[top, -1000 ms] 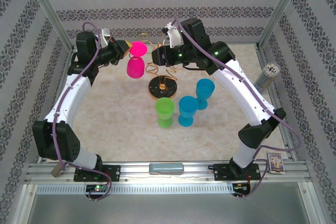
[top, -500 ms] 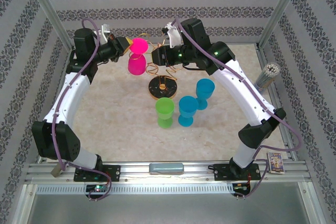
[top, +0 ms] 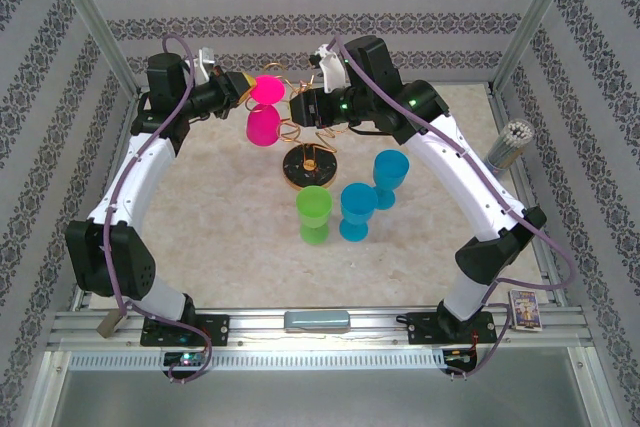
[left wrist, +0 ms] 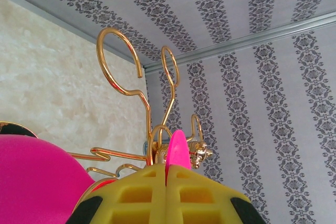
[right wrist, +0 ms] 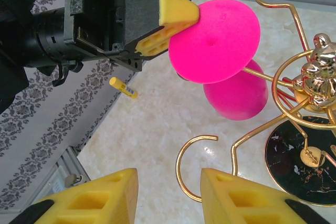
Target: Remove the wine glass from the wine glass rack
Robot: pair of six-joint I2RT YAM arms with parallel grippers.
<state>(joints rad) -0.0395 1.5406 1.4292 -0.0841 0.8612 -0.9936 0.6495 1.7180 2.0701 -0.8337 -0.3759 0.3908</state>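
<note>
Upper centre of top view: my left gripper (top: pixel 243 86) clamped on foot disc of pink wine glass (top: pixel 262 125), bowl hanging down. Gold arm of wine glass rack (top: pixel 308 165) passes between foot and bowl. My right gripper (right wrist: pixel 169 192) fingers apart, holding nothing, just left of rack post. Green goblet (top: pixel 314 213) stands lower in frame, near rack base.

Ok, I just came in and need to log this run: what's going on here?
The left gripper is shut on the foot of the pink wine glass, which hangs bowl-down from an arm of the gold rack, not yet off. The right gripper is open beside the rack, holding nothing. A green glass and two blue glasses stand on the table in front.
</note>
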